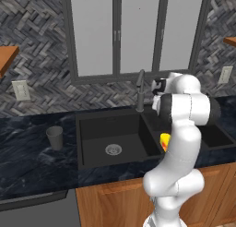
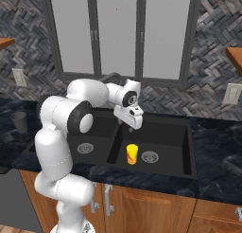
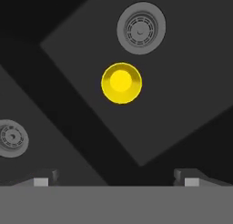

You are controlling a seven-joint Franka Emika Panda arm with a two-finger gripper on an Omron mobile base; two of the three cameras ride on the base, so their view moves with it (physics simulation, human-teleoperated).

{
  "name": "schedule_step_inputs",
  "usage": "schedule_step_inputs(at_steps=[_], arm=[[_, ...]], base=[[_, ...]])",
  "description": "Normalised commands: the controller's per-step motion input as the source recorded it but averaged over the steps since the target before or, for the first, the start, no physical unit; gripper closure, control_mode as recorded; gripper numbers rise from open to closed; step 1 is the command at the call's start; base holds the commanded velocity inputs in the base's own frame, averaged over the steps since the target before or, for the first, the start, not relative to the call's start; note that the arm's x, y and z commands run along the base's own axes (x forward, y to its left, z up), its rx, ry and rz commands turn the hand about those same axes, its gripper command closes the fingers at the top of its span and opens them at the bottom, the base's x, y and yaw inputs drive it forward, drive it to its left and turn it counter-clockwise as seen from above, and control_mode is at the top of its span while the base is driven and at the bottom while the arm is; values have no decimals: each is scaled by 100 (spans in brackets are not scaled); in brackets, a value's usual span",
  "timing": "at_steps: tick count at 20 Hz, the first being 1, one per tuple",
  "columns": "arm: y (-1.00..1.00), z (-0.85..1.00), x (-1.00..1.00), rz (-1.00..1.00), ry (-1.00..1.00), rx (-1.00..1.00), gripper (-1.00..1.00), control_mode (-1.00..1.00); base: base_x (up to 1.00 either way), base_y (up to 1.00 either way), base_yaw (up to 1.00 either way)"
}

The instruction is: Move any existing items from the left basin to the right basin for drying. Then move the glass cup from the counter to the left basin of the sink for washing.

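Observation:
The yellow cup (image 2: 132, 154) stands on the floor of the right basin (image 2: 165, 135), beside its silver drain (image 2: 149, 156). My gripper (image 2: 131, 127) hangs above it, open and holding nothing. In the hand view the cup (image 3: 121, 82) lies straight below, well clear of the open gripper (image 3: 116, 178). The arm partly hides the cup (image 1: 164, 140) in the left base view. The left basin (image 1: 106, 129) holds nothing but its drain (image 1: 113, 150). The glass cup (image 1: 54, 137) stands upright on the counter (image 1: 27, 161) left of the sink, and shows as a small tumbler (image 2: 19, 121) at the far left of the right base view.
The dark faucet (image 1: 139, 90) rises behind the divider (image 3: 68, 114) between the basins. A window spans the wall behind the sink. Wooden cabinets (image 2: 156, 208) sit under the counter, and wall outlets (image 1: 20, 90) flank the window.

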Motion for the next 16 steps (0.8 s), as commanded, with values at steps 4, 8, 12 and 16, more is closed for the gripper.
schedule_step_inputs(at_steps=[4,8,12,16], arm=[[35,6,-14,3,0,-1,-100,-100],[40,8,-13,5,0,-2,-100,-100],[43,8,-13,6,0,-2,-100,-100],[46,7,-12,6,0,-2,-100,-100]], base=[[0,0,0],[0,0,0],[0,0,0],[0,0,0]])
